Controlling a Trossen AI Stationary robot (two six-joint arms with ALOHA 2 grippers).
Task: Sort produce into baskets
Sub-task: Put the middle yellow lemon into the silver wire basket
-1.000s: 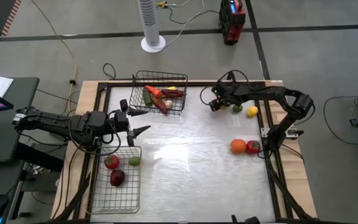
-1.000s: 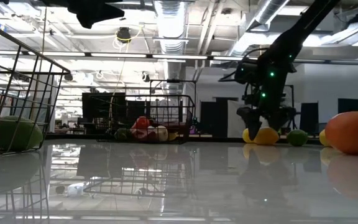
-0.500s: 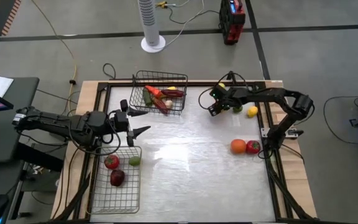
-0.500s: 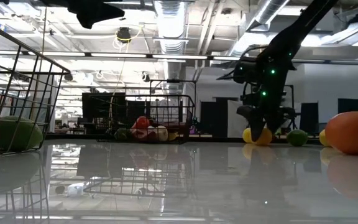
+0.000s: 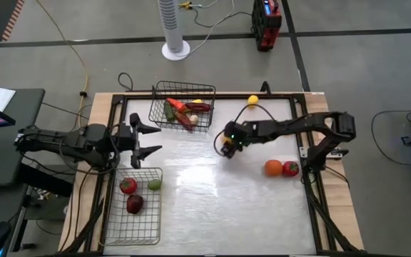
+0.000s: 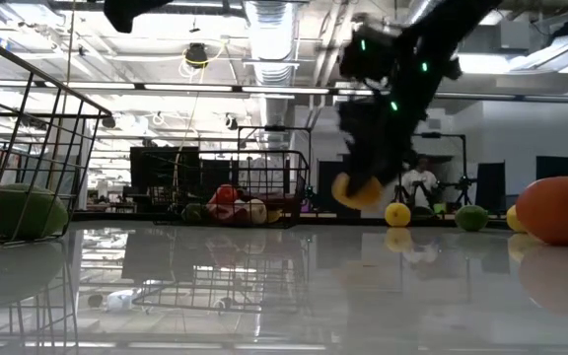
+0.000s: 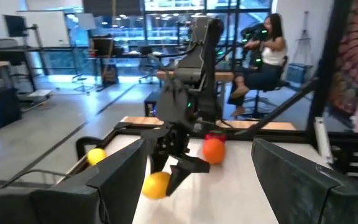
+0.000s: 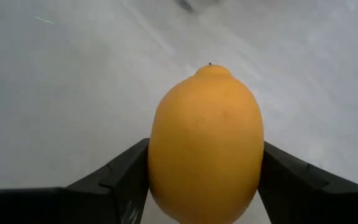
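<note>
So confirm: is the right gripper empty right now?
No, the right gripper is shut on a yellow lemon, which sits clamped between its two dark fingers.

The counter has a pale, smooth, glossy top that mirrors the ceiling lights in the low view, edged by a bare light-wood border. Both baskets, the far one and the near left one, are thin dark metal wire. The lemon looks matt and finely dimpled, like plastic, between smooth dark matt pincer fingers. The orange has a soft sheen.
</note>
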